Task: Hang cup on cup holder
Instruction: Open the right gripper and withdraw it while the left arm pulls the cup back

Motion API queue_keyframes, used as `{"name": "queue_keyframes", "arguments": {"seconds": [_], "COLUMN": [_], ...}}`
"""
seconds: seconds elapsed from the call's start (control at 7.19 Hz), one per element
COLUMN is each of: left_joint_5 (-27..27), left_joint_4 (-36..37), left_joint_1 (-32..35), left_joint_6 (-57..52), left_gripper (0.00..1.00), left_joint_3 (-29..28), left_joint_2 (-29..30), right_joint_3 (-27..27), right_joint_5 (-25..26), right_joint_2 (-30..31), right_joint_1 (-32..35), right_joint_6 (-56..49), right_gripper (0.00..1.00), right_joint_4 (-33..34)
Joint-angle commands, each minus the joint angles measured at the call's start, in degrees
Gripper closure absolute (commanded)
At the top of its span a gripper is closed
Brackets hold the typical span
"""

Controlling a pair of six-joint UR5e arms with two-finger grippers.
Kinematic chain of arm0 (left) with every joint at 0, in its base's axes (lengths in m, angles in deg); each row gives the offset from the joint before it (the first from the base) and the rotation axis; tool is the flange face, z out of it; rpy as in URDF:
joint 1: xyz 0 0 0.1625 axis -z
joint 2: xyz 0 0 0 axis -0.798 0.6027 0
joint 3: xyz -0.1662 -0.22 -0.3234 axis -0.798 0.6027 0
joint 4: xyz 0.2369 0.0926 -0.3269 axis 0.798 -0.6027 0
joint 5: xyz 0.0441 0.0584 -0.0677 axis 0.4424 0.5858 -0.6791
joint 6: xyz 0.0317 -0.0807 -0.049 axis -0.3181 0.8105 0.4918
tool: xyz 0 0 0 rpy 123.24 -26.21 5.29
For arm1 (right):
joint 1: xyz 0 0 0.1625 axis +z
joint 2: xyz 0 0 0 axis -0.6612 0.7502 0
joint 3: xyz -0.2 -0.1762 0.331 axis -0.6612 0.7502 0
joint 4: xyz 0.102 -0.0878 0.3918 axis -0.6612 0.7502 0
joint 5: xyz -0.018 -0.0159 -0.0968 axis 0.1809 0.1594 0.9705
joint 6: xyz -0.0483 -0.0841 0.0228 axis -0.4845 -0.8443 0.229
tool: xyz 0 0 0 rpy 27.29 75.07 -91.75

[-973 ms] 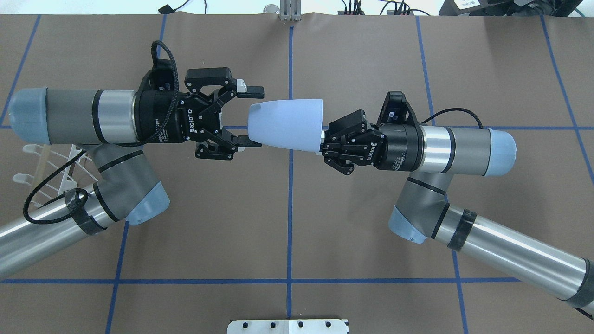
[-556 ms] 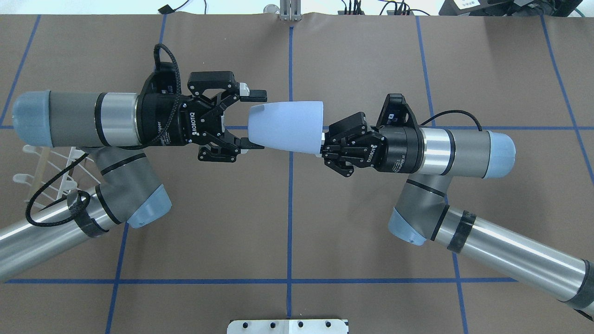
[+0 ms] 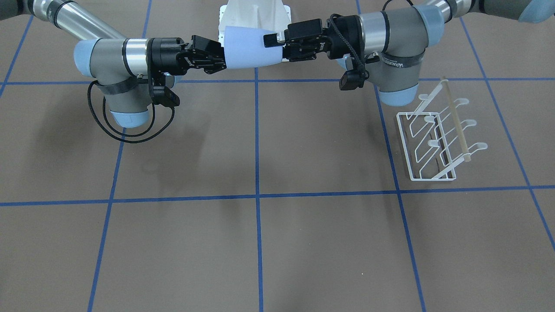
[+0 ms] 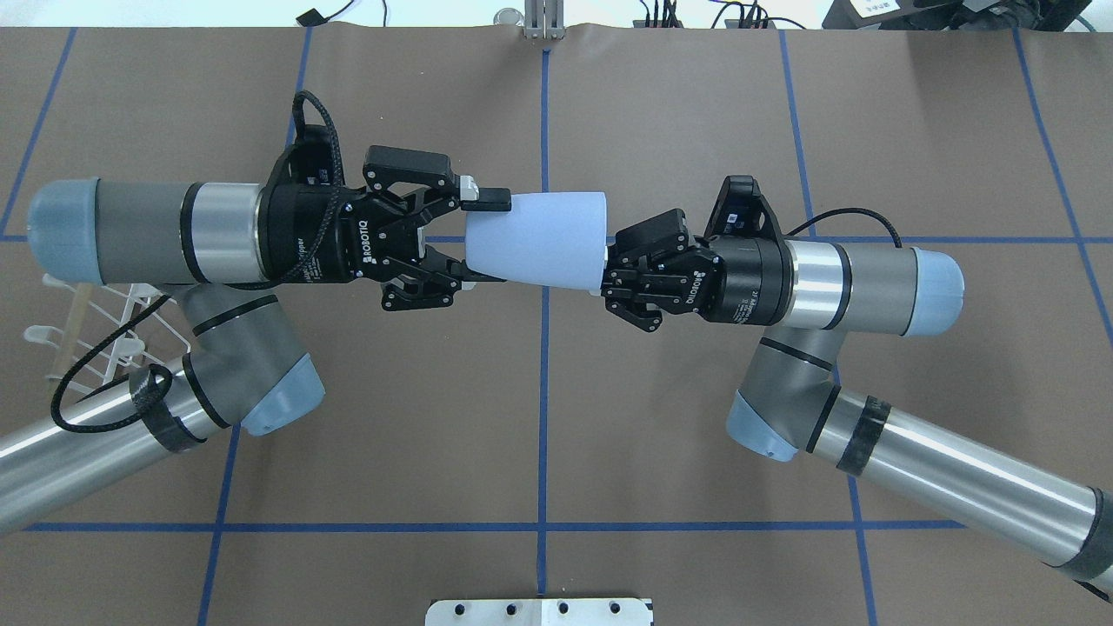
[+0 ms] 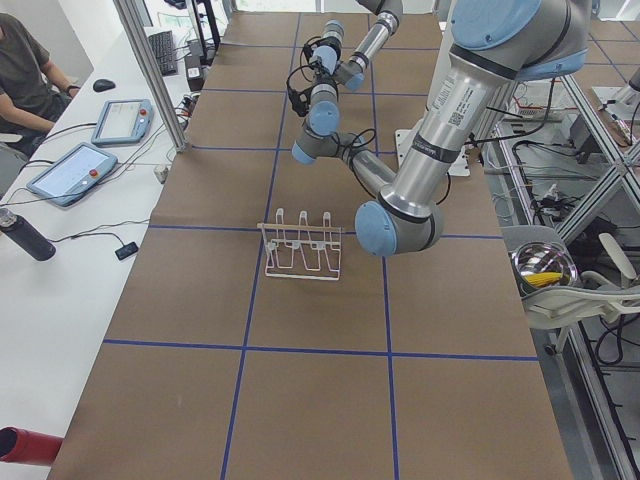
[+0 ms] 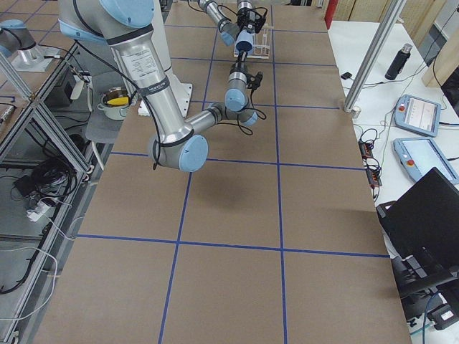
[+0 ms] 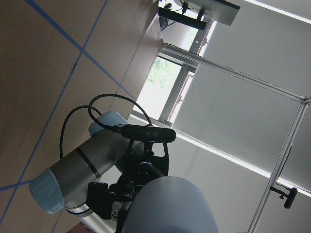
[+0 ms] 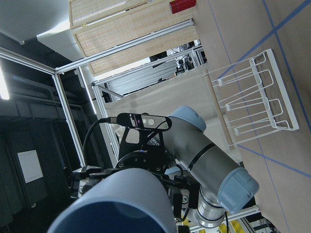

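Cup (image 4: 535, 239) hung level in the air, midway between the worktop's left and right edges, wide rim toward the right arm. Right gripper (image 4: 606, 259) was pinched on that rim. Left gripper (image 4: 481, 237) straddled the narrow end, fingers (image 4: 487, 199) apart, one on each side; you could not tell whether they pressed the wall. Your overhead camera hid most of the cup holder (image 3: 435, 138) under the left arm (image 4: 226, 348). The front-facing one gave you the whole rack, near the picture's right edge, dowel bar (image 3: 455, 119) across its prongs. Side views: cup too small to read. Left wrist camera caught only the cup's base, cut off at the bottom.
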Motion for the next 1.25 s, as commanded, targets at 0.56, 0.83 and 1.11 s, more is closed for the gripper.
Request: {"name": "queue_keyframes", "arguments": {"seconds": [0.56, 0.83, 1.11], "left_joint_5": [3.63, 3.65, 3.48], "left_joint_4": [0.58, 6.86, 16.18], "left_joint_1": [0.81, 2.82, 8.69], "left_joint_6": [-5.48, -19.70, -29.45], "left_gripper": [1.00, 1.00, 1.00], "left_joint_3": [0.84, 0.75, 0.66], "left_joint_2": [-1.61, -3.64, -4.43], "right_joint_3": [-0.23, 3.36, 3.46], "right_joint_5": [-0.40, -10.02, -11.83], "right_joint_2": [7.34, 9.12, 14.36], "right_joint_1": [6.11, 12.78, 17.18], "right_joint_6": [-10.41, -24.73, -42.55], "right_gripper": [0.00, 0.00, 0.00], "right_joint_4": [-4.04, -0.55, 8.74]}}
